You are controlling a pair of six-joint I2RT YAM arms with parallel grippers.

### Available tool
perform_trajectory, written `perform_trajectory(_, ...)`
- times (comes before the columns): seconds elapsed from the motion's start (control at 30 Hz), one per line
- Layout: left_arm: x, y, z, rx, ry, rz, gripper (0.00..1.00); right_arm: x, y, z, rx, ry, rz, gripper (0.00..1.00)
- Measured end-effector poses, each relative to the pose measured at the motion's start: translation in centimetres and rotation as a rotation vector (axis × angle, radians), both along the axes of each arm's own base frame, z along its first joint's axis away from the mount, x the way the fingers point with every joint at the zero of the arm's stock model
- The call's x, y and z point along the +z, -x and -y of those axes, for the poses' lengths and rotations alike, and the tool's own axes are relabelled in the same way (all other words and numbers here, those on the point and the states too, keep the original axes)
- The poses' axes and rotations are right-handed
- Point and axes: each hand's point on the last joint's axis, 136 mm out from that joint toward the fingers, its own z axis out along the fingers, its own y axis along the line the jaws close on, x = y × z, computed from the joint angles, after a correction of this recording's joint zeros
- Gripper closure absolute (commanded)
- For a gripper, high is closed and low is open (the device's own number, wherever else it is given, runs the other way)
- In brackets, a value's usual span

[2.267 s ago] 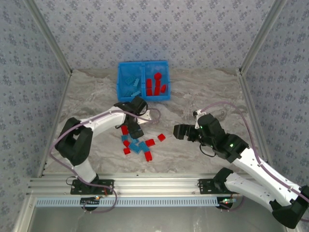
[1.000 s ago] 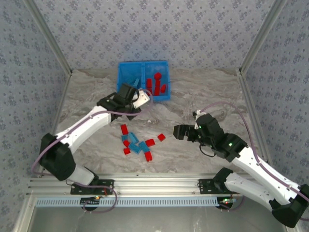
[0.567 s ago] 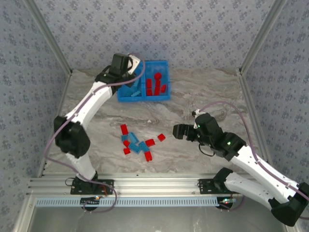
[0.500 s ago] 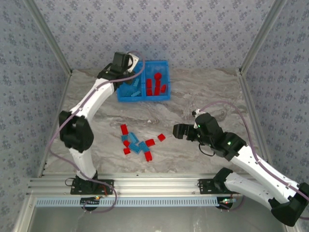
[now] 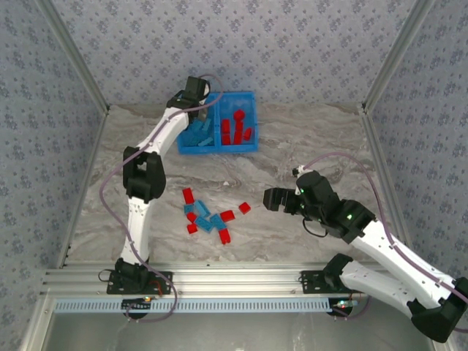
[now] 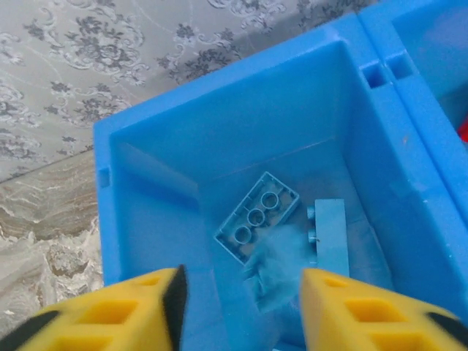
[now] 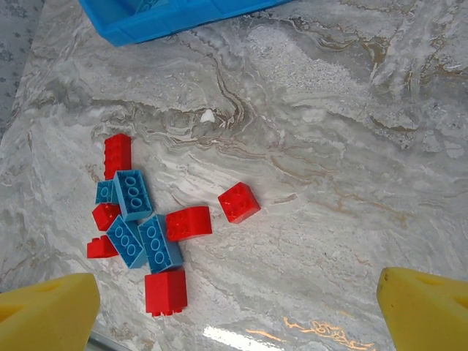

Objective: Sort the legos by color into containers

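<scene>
Left gripper (image 6: 241,307), jaws apart, hangs over the left compartment (image 6: 175,212) of the bin (image 6: 108,153), a blurred blue brick (image 6: 281,263) beneath. Right gripper (image 5: 272,199) gapes beside the loose legos (image 5: 207,217) toward the table's (image 5: 307,139) near edge: light, rigid, slick, likely best pinched across flat sides

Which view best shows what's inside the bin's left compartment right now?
Left wrist: it looks at a slant into the left compartment, light blue bricks plain on its floor. Top external shows it small and distant. Right wrist catches the bin's near wall.

Light-blue brick (image 6: 281,265) — blurred, its outline indistinct
</scene>
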Motion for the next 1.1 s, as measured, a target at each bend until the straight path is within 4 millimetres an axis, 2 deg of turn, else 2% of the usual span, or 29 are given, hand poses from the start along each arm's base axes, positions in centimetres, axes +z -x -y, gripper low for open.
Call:
perform_trajectory(0.13, 1.2, 0.2, 0.3, 0.004, 0.041, 0.016, 0.44, 0.0, 0.2, 0.0, 0.001, -0.002, -0.004, 0.00)
perform_trajectory(0.23, 2.3, 2.6, 0.3, 0.004, 0.069, 0.013, 0.44, 0.0, 0.4, 0.0, 0.001, -0.004, -0.007, 0.00)
perform_trajectory(0.33, 4.9, 6.8, 0.1, 0.008, 0.119, 0.033, 0.44, 0.1, 0.6, 0.1, -0.002, -0.008, -0.005, 0.00)
perform_trajectory(0.5, 12.2, 16.5, -0.1, 0.021, 0.300, 0.172, 0.42, 0.6, 0.7, 0.3, -0.007, -0.019, 0.010, 0.00)
perform_trajectory(0.57, 13.8, 20.2, -0.5, 0.038, 0.384, 0.197, 0.41, 0.7, 0.6, 0.4, -0.013, -0.020, 0.015, 0.00)
perform_trajectory(0.63, 14.6, 23.4, -1.4, 0.084, 0.475, 0.192, 0.40, 0.8, 0.5, 0.3, -0.015, -0.023, 0.021, 0.00)
perform_trajectory(0.73, 13.0, 27.0, -2.8, 0.166, 0.573, 0.135, 0.40, 0.9, 0.1, 0.0, -0.017, -0.028, 0.029, 0.00)
perform_trajectory(0.8, 10.0, 29.8, -2.7, 0.199, 0.610, 0.045, 0.41, 0.7, -0.2, -0.3, -0.017, -0.025, 0.026, 0.00)
perform_trajectory(0.9, 4.9, 33.9, -1.3, 0.217, 0.646, -0.119, 0.41, 0.0, -0.9, -1.0, -0.016, -0.013, 0.013, 0.00)
perform_trajectory(1.0, 0.8, 36.3, -0.2, 0.265, 0.692, -0.257, 0.42, -0.7, -1.3, -1.5, -0.013, -0.002, -0.003, 0.00)
perform_trajectory(1.1, -2.7, 37.4, 0.3, 0.349, 0.716, -0.367, 0.43, -0.9, -1.3, -1.8, -0.005, -0.002, -0.008, 0.00)
